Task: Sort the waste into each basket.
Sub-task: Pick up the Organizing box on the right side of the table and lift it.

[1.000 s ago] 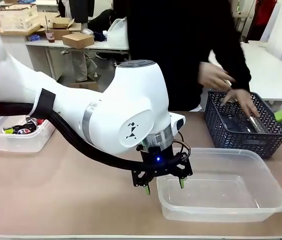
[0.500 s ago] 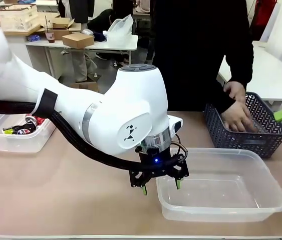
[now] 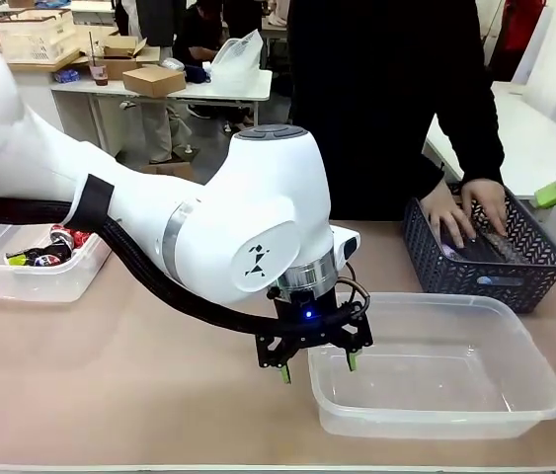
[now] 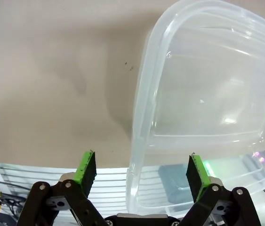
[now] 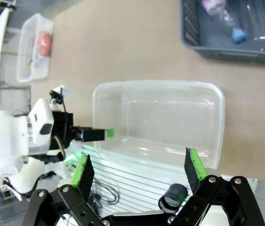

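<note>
Along the near edge of the worktop [image 3: 159,395] sits the near tub [image 3: 436,423], and the left gripper [image 3: 318,368] hangs over its left corner with jaws apart. One finger is outside the rim above bare worktop and the other is above the tub's inside. Whether either touches the rim I cannot tell. Farther back on the left, the second tub [image 3: 21,288] holds red cans [image 3: 48,249]. Farther back on the right stands a grey basket [image 3: 475,272] with a clear, blue-capped bottle [image 5: 228,21] lying in it. A person's hand [image 3: 447,215] and other hand [image 3: 486,200] reach down into this basket. By the basket's right side the right gripper [image 5: 138,167] is raised well above the worktop, jaws apart with nothing between them.
</note>
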You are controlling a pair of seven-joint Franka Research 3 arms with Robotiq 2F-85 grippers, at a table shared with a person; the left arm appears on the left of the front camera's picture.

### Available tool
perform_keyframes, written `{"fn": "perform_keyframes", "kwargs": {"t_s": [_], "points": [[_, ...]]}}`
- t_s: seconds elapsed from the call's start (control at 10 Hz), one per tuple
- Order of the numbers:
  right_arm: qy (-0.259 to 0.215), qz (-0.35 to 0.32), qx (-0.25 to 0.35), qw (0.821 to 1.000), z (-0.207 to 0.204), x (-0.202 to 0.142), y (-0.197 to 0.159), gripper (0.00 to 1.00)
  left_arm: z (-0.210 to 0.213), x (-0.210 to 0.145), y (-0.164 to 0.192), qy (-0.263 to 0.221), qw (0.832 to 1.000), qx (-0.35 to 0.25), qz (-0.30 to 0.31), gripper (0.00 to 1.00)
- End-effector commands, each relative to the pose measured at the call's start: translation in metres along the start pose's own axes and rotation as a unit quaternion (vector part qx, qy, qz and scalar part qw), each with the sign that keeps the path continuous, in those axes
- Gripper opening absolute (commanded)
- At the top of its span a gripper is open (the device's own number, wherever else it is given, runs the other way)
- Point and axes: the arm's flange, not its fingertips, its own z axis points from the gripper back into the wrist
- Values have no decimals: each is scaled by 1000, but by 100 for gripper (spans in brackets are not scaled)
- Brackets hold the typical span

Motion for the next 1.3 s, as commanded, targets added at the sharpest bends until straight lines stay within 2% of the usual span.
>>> {"fn": "perform_keyframes", "kwargs": {"t_s": [0.0,0.1,0.2,0.3,0.4,0.5,0.8,1.2], "points": [[-2,-1,-1,1000,-2,-4,-3,100,-4,0,-5,-3,1000,-1,5,100],[32,-46,-114,992,-23,2,-22,100,-6,0,-5,-1,1000,0,5,100],[86,-56,-175,979,-50,3,-40,100,-7,0,-4,0,1000,0,7,100],[115,-92,-245,958,-76,-1,-62,100,-6,0,-2,0,1000,1,9,100],[131,-105,-256,952,-97,-11,-82,100,-5,-1,-1,-2,1000,-1,9,100],[144,-100,-218,960,-119,-25,-98,100,-6,-1,-1,-2,1000,0,8,100],[131,-102,-126,978,-160,-53,-116,100,-12,0,-5,-2,1000,4,5,100],[147,-98,-125,976,-218,-74,-130,100,-23,1,-10,-26,999,10,16,100]]}}
